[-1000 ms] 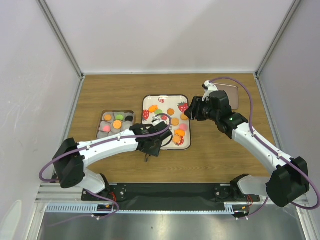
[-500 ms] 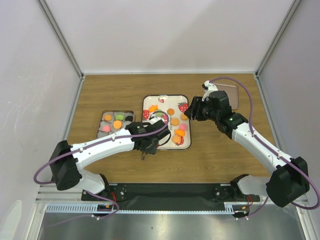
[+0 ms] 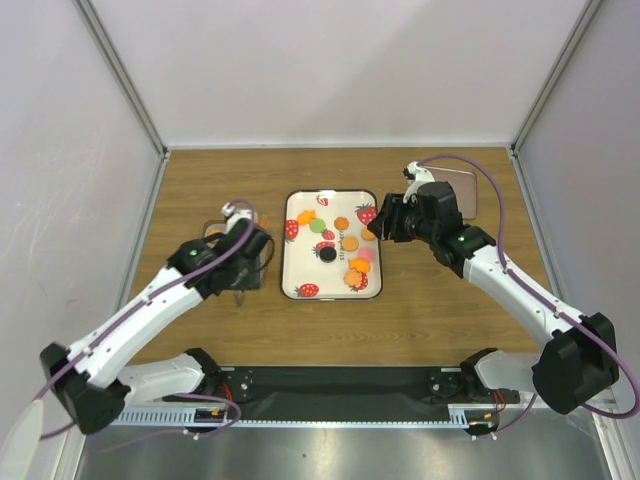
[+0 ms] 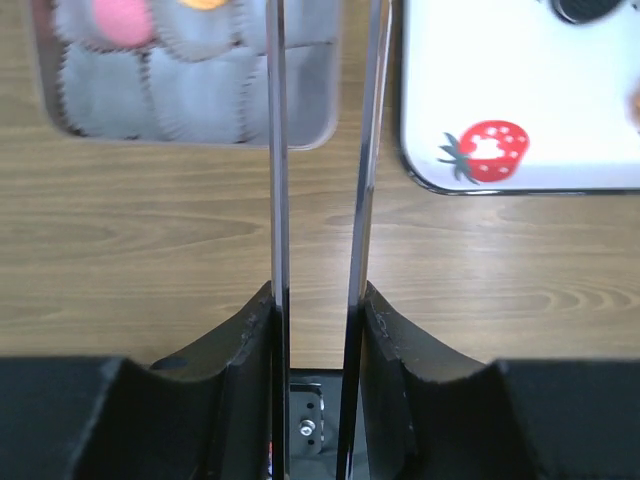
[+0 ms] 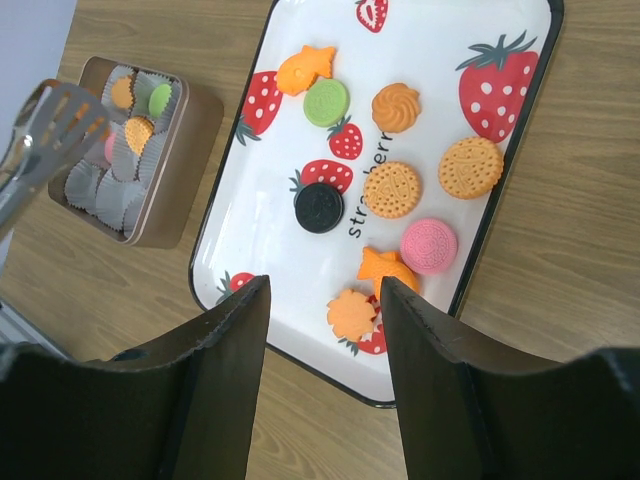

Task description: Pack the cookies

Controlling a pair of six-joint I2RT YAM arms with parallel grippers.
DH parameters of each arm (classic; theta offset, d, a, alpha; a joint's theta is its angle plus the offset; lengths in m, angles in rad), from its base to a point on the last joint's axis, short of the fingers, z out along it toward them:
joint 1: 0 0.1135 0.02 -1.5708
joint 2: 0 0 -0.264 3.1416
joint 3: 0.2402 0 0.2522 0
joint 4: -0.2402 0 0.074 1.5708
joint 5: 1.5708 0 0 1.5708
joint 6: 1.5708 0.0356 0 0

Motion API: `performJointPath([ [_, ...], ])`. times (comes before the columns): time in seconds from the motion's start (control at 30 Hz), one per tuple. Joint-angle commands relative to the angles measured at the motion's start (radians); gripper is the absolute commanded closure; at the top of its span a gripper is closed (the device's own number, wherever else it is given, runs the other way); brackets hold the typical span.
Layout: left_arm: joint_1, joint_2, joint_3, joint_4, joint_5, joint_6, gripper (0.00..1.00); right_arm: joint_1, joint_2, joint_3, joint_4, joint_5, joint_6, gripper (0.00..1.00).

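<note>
Left gripper (image 4: pixel 315 300) is clamped on a pair of tongs (image 4: pixel 278 150), blades pointing straight out past the liner box (image 4: pixel 200 90). Can't tell if the tips hold anything. A few cookies (image 5: pixel 139 131) sit flat in its cups. The others lie face up on the strawberry tray (image 5: pixel 270 230). They're mostly round, so no real long axis, and they're scattered along the tray's length. Right gripper (image 5: pixel 322 290) hangs half open above them, holding nothing.

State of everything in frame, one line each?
Brown box with paper cups: open, partly filled.
White strawberry-print tray: nine coloured cookies loose on it.
Long metal tongs: held, blades over the box; load unclear.
Left hand: shut on the tongs.
Right hand: open, empty, above the tray.
</note>
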Motion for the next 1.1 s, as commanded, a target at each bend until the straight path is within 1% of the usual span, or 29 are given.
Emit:
performJointPath([
  [0.0,0.101,-0.069,-0.058,0.016,0.054,0.083,0.65,0.009,0.005,0.041,0.012,0.005,-0.016,0.46],
  [0.07,0.151,-0.08,-0.081,0.036,0.097,0.101,0.65,0.009,0.007,0.042,0.012,0.005,-0.016,0.46],
  [0.17,0.197,-0.082,-0.119,0.064,0.143,0.123,0.65,0.009,0.005,0.044,0.009,0.005,-0.016,0.46],
  [0.37,0.257,-0.083,-0.17,0.12,0.211,0.15,0.65,0.01,0.002,0.044,0.007,0.005,-0.017,0.46],
  [0.5,0.259,-0.068,-0.175,0.137,0.235,0.158,0.65,0.009,0.001,0.044,0.006,0.006,-0.017,0.46],
  [0.7,0.265,-0.045,-0.176,0.133,0.222,0.149,0.64,0.01,-0.004,0.044,0.004,0.011,-0.02,0.46],
  [1.07,0.27,-0.082,-0.182,0.079,0.219,0.12,0.62,0.01,0.007,0.042,0.01,0.0,-0.014,0.46],
])
